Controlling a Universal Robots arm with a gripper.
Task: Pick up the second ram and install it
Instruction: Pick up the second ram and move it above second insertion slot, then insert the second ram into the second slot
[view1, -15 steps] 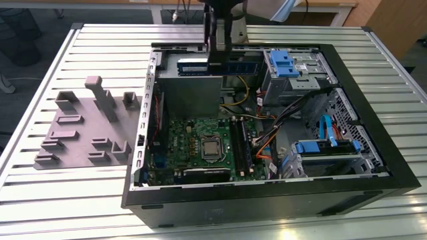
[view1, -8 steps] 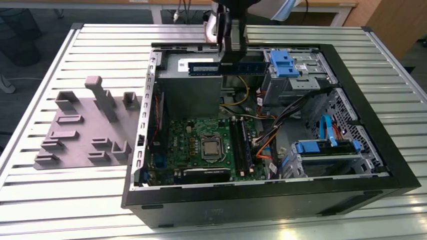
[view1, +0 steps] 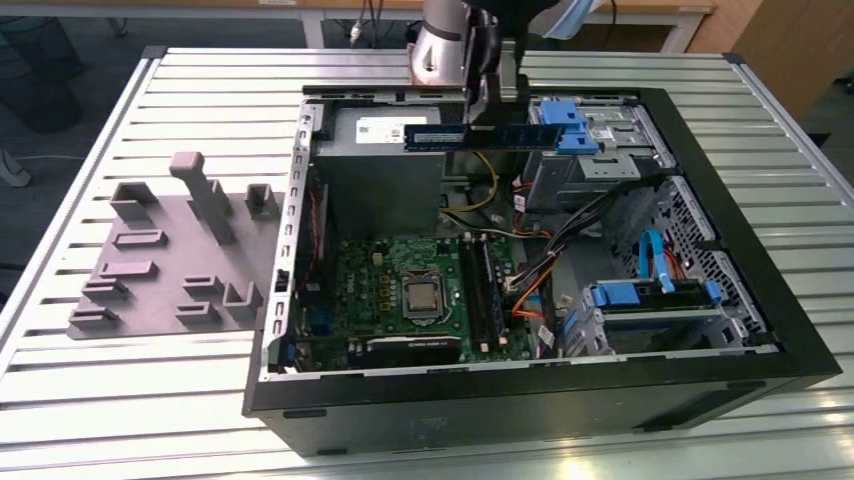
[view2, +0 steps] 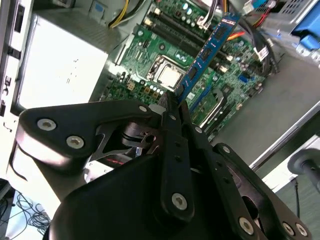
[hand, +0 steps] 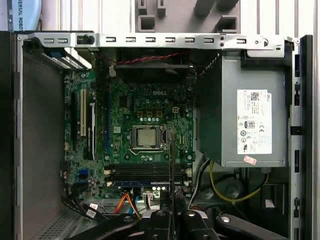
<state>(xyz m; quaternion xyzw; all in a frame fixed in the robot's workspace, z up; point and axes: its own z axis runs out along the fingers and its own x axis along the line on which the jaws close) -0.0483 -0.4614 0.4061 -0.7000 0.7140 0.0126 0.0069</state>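
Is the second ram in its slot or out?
Out: the gripper holds the second ram in the air above the open case.

arm (view1: 438, 45) gets chopped off by the exterior view's top edge. in the second wrist view one half of the second ram (view2: 207, 50) is hidden behind the gripper (view2: 176, 107). memory slots (view1: 477, 290) are too small to tell what's seated.

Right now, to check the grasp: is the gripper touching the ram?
Touching. In the second wrist view the ram has its middle clamped between the fingers of the gripper.
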